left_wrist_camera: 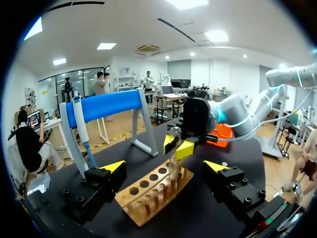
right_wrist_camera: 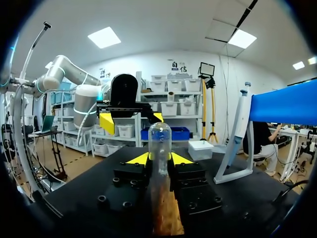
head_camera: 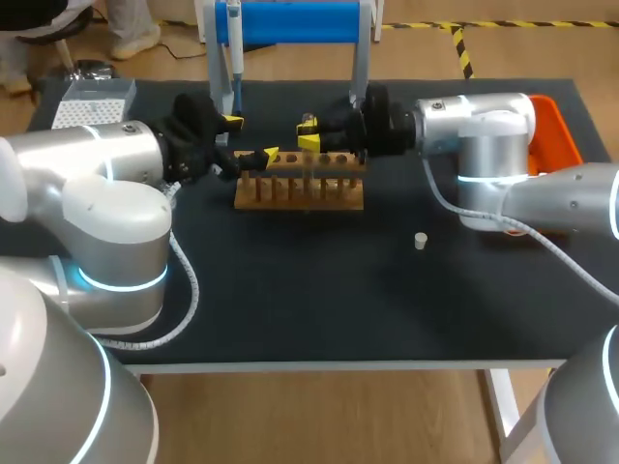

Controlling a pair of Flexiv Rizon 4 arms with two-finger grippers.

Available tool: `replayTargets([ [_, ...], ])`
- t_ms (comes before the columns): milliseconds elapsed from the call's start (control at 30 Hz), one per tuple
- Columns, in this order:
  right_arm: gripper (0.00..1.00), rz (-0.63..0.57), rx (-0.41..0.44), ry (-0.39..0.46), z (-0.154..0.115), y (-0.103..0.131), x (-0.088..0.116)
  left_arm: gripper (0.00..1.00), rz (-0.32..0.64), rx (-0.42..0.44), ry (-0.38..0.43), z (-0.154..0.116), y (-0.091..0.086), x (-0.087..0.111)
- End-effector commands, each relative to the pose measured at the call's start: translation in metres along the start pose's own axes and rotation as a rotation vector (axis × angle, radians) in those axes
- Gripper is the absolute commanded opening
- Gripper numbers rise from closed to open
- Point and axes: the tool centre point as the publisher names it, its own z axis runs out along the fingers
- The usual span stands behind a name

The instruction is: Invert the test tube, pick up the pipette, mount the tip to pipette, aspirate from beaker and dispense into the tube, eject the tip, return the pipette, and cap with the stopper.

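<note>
Dark desk (head_camera: 319,309), inversion step apparently in hand: right pincer (head_camera: 309,133) clamped on test tube (right_wrist_camera: 160,141), rack (head_camera: 300,188) just beneath; left pincer (head_camera: 250,137) agape alongside. Next, likely: rotate tube, reseat in rack hole.

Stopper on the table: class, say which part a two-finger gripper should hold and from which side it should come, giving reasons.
Hold the stopper across its round sides, coming straight down from above. It is a short plug that seems to stand upright on bare table, apart from the rack, so nothing nearby should hinder the grip.
</note>
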Motion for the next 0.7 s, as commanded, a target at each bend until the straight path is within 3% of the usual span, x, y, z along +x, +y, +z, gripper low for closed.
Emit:
replayTargets([
  [33,0.0,-0.004,0.001,0.0,-0.002,0.004,0.003,1.0,0.001,0.006,0.003,0.0,0.002,-0.001],
  [700,0.0,-0.014,-0.007,0.002,-0.003,0.033,0.003,1.0,0.001,0.006,0.003,0.0,0.002,-0.001],
])
